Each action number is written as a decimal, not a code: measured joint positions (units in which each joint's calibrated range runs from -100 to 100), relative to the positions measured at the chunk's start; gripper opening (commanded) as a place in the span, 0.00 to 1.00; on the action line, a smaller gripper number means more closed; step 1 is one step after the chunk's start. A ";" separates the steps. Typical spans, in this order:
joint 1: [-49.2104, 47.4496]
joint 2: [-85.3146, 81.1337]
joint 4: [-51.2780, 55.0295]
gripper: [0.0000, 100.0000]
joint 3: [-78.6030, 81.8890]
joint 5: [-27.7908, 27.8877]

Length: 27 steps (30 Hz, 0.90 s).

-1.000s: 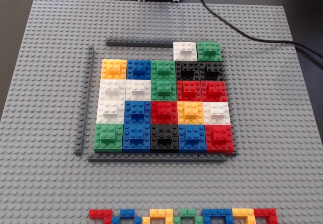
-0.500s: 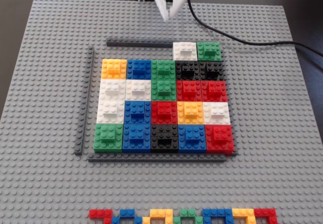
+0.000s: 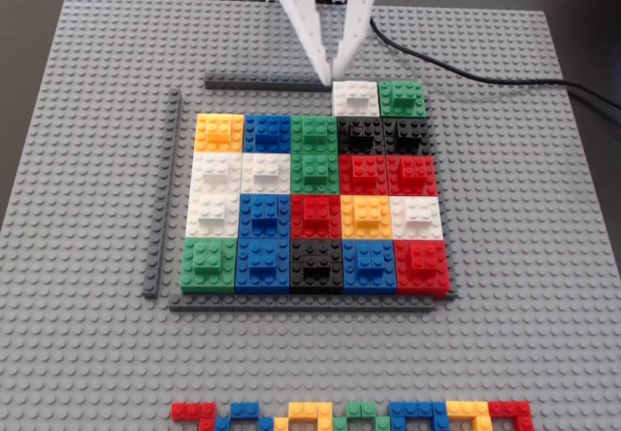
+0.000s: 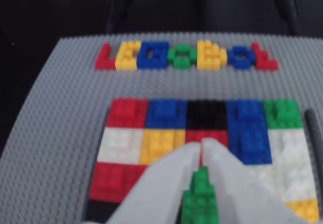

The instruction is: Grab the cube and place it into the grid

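The white cube (image 3: 355, 97) sits on the baseplate just beyond the grid's far edge, touching a same-shaped green block (image 3: 402, 97) on its right. The grid (image 3: 315, 203) is a square patchwork of coloured blocks with dark grey strips along its left, near and far sides. My gripper (image 3: 329, 76) comes down from the top of the fixed view. Its white fingertips are pressed together and empty, just left of the cube's far left corner. In the wrist view the gripper (image 4: 202, 144) hangs over the grid (image 4: 126, 148) with its tips touching. The cube is out of that view.
The light grey studded baseplate (image 3: 87, 159) covers the table. A thin strip of small coloured bricks (image 3: 354, 415) lies at its near edge and shows in the wrist view (image 4: 186, 56). A black cable (image 3: 485, 77) runs off to the right.
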 measured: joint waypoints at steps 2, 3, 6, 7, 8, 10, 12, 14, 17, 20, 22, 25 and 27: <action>-0.15 0.00 1.76 0.00 0.00 0.49; -0.15 0.00 2.98 0.00 0.00 1.22; -0.15 0.00 6.01 0.00 0.00 1.27; -0.15 0.00 6.69 0.00 0.00 0.29; -0.15 0.00 7.18 0.00 0.00 -0.39; -0.15 0.00 7.91 0.00 0.00 -0.83; -0.15 0.00 8.55 0.00 0.00 -0.88; -0.15 0.00 9.43 0.00 0.00 -0.88; -0.07 0.00 10.31 0.00 0.00 -0.83; 0.51 0.00 11.38 0.00 0.00 -0.63; 0.95 0.00 12.16 0.00 0.00 -0.63; 1.09 0.00 12.99 0.00 0.00 -0.68; 1.09 0.00 13.33 0.00 0.00 -0.68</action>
